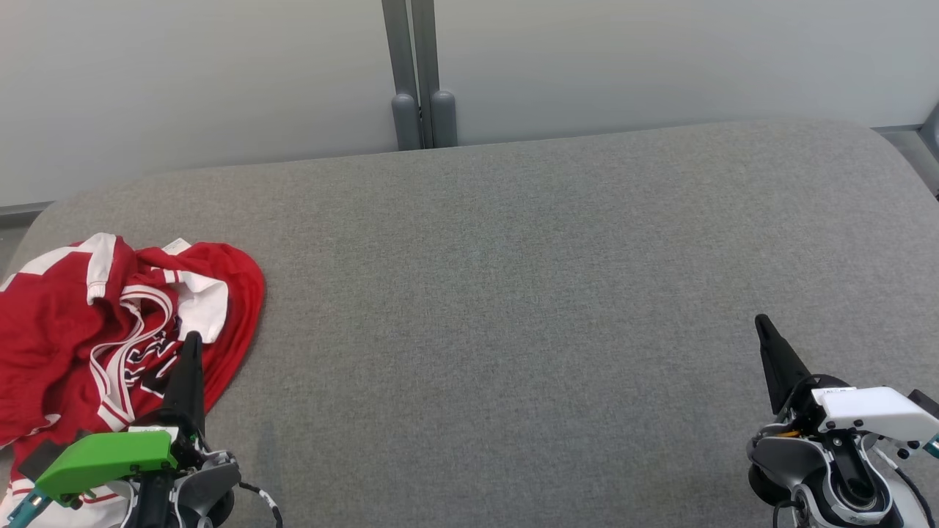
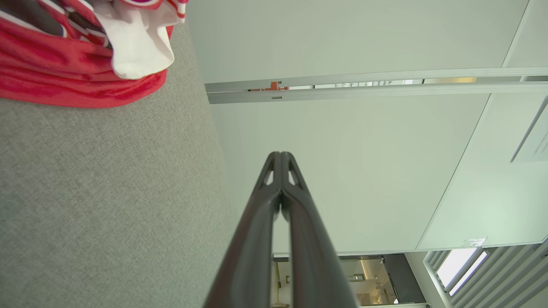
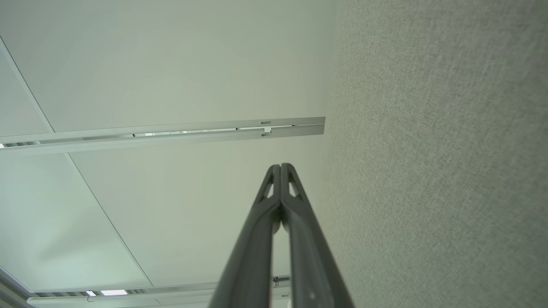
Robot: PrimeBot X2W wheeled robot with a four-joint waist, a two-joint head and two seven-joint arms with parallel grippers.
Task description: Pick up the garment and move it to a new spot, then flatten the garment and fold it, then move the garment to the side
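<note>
Beside the garment [image 1: 66,330], left end effector [image 1: 192,339] closed, empty; right end effector [image 1: 761,321] likewise, well apart.

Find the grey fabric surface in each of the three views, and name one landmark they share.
Head view: the grey fabric surface fills the lower two thirds.
Left wrist view: it covers the left side, with the red garment at top left.
Right wrist view: it covers the right side.
Shared landmark: the metal post in the pale wall, ending at the surface's edge.
</note>
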